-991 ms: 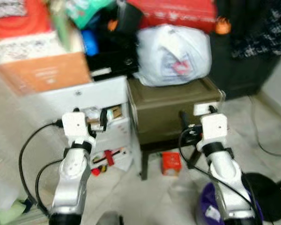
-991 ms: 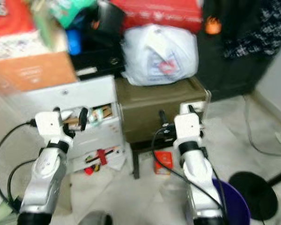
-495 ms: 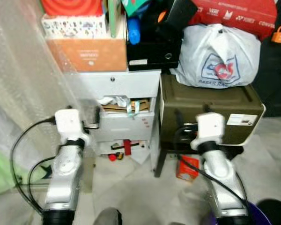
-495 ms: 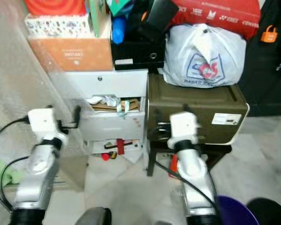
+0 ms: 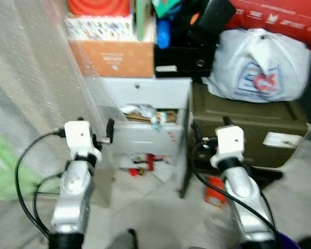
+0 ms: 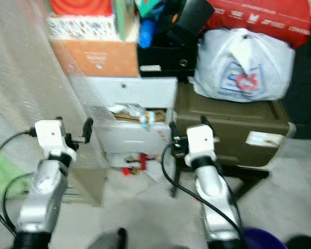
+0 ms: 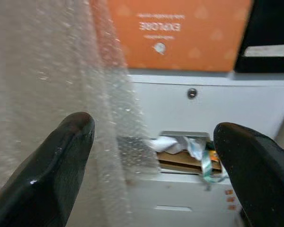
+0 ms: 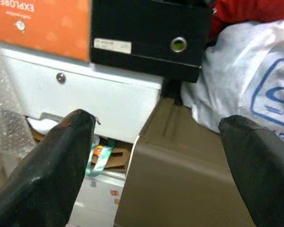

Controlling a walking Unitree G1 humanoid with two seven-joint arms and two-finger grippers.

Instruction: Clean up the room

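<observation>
Before the white drawer unit (image 5: pixel 150 119), both pincers raised, wide open, empty.

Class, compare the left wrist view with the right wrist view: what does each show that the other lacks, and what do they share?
The left wrist view shows more of the bubble wrap sheet, hanging beside the drawer unit, with the open left gripper framing it. The right wrist view alone shows the white plastic bag resting on the olive crate, and the open right gripper. Both show the orange box, the black box and the white drawer unit with its drawer ajar, stuffed with paper.
</observation>
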